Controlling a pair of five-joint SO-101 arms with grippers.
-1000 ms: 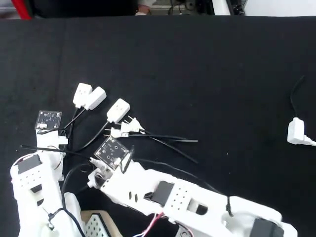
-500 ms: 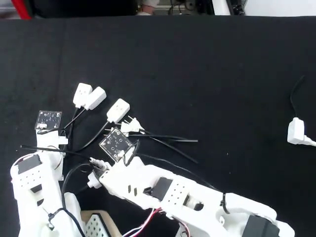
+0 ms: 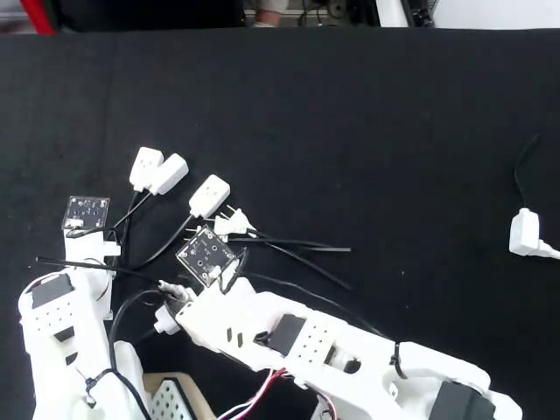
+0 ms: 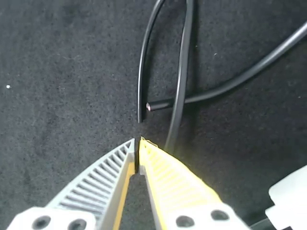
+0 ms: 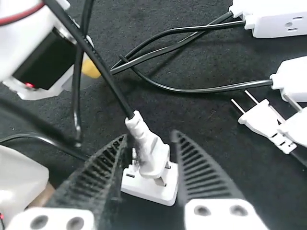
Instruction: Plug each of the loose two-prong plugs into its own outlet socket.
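My right gripper (image 5: 149,138) has its black fingers (image 5: 103,177) on either side of a white outlet socket (image 5: 148,188), part open. A white two-prong plug (image 5: 149,155) sits in that socket, and its black cable runs away past the fingertips. A loose two-prong plug (image 5: 261,120) lies beyond, also the loose plug (image 3: 229,223) in the high view. Three more white sockets (image 3: 210,194) lie near it on their cables. My left gripper (image 4: 138,143) is shut on nothing just short of two black cable ends (image 4: 146,106). The right arm (image 3: 289,337) reaches in from the lower right.
Black cables (image 3: 289,249) criss-cross the black table (image 3: 367,122) around both grippers. The left arm (image 3: 61,324) stands at the lower left edge. Another white plug piece (image 3: 525,232) with its cable lies alone at the far right.
The right arm moved slightly forward about a second ago and is still moving slowly. The left arm has not moved.
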